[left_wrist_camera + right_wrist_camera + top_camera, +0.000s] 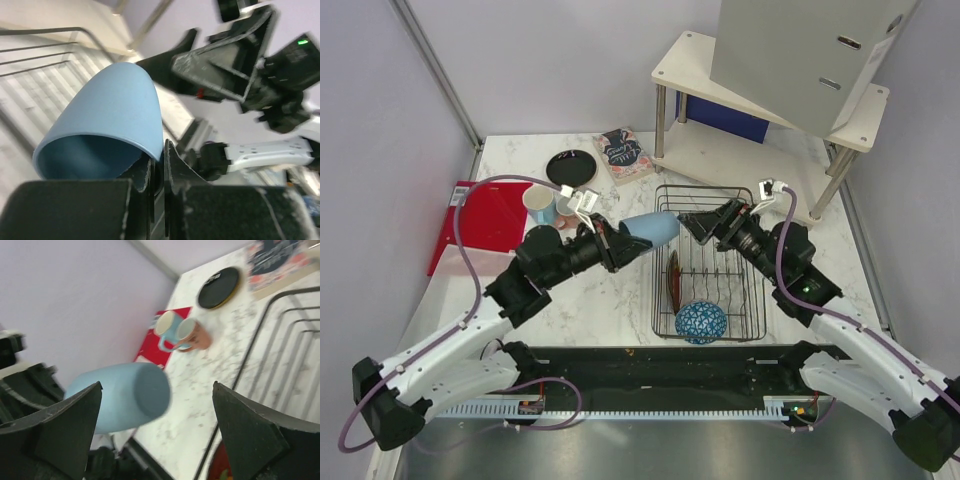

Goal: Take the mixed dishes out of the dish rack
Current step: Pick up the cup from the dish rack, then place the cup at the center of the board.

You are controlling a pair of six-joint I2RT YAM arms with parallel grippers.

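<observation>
Light-blue cup (652, 228) in the air, lying sideways above the far-left corner of the dish rack (752, 300), base pointing toward the right arm. Pinching it by the rim wall with the left gripper (623, 239); in the left wrist view, fingers (172, 167) pressing together on the lower edge of the rim, with the cup mouth facing the camera. Holding the right gripper (692, 222) spread wide just beside the cup base, gripping nothing; touching or not, cannot tell.

Sitting at the middle of the rack's near edge: blue-and-white patterned bowl (701, 322). Standing on edge between the dividers along the rack's left side: dark red-brown plate (673, 280).

Resting on the tabletop (610, 300) toward its far-left corner: black plate (570, 167), with a patterned booklet (623, 153) just to its right. Standing nearer than the plate, side by side and touching: second light-blue cup (539, 205) and salmon-pink mug (563, 214), at the right edge of a red mat (485, 215). Occupying the far-right corner: white two-tier shelf (770, 150).
</observation>
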